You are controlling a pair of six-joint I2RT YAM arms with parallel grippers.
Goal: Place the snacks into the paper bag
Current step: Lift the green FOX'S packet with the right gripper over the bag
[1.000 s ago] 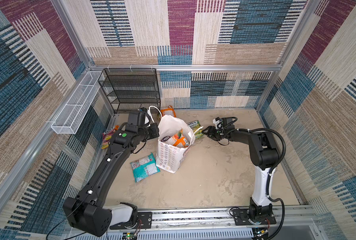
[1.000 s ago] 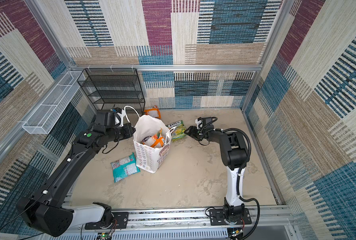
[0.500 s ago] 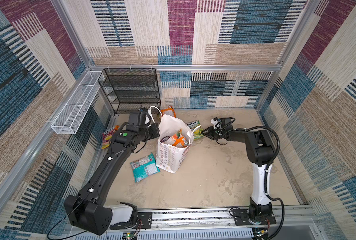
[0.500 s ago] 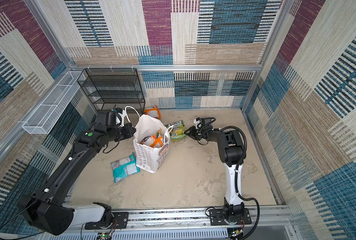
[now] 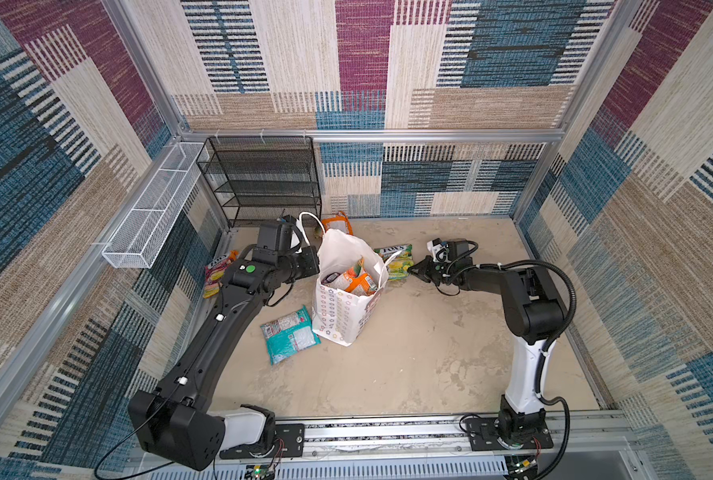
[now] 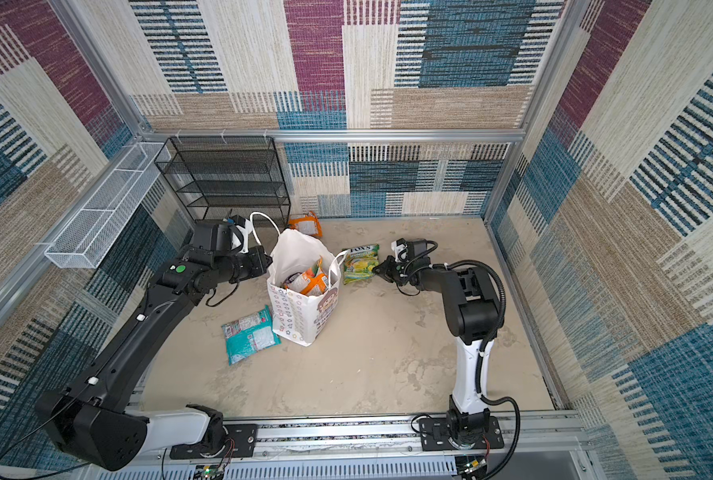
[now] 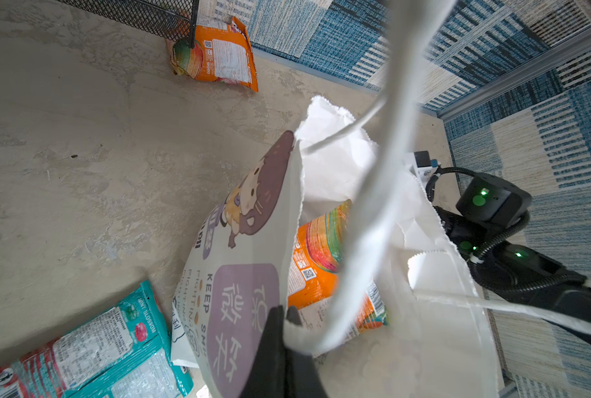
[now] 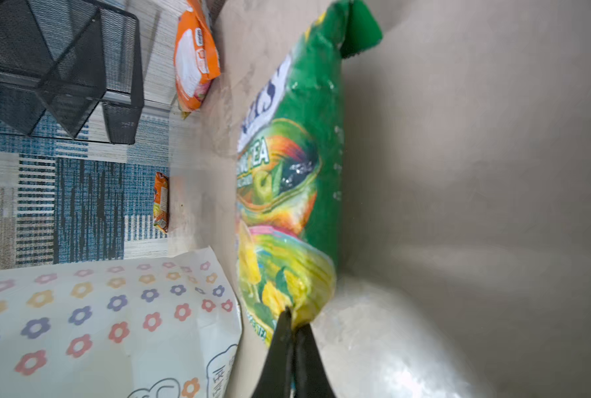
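the right jaws were closed in a thin pinch on the yellow end of a green pouch [image 8: 287, 172]. the pouch lay flat on the table [image 5: 409, 353] just beside the paper bag [image 5: 340, 316], on the side away from the left arm. whether a second pouch lay tucked under that end could not be told. the left jaws were shut on the bag's rim, close to where a cord handle [image 7: 373, 193] leaves it, holding the mouth open. two orange pouches [image 5: 357, 278] already stood inside. a teal pouch [image 5: 290, 334] lay against the foot of the bag, an orange pouch [image 5: 337, 224] sat by the black mesh rack [image 5: 263, 178], and a pink-yellow pouch [image 5: 217, 276] lay at the wall behind the left arm.

the weak point was probably the grip. it took only an edge of glossy film, so a quick lift could have let the pouch slide out or swing. in both top views the bag's other handle looped over the pouch's near end. a lift straight toward the mouth could have caught that cord and dragged the bag. the bag looked light and leaned a little. a knock on its rim from the hanging pouch, or a tug from the left jaws, might have folded the mouth shut or tipped it and spilled what was inside. rising clear first would likely have been safer.
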